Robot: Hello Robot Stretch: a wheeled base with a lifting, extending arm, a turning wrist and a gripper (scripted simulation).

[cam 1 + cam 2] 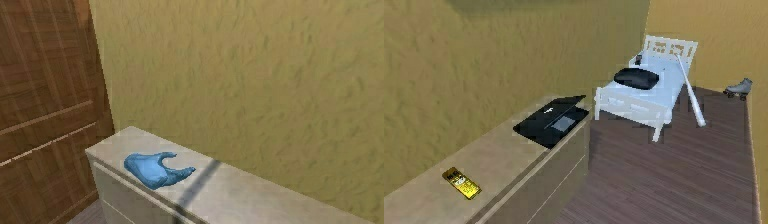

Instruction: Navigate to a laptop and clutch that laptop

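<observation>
Ochre walls (260,70), wooden door (40,90), dark plank floor (674,170), pale dresser (494,160), white bed (639,100) beyond.

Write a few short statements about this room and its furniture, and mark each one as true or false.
1. The black laptop lies on top of the dresser. True.
2. The laptop's lid is folded down flat. False: the lid is raised, and the keyboard shows.
3. A baseball bat leans against the white bed. True.
4. In the forward view, a red cloth lies on the dresser. False: the crumpled cloth there is blue.
5. A brown wooden door stands at the forward view's left. True.
</observation>
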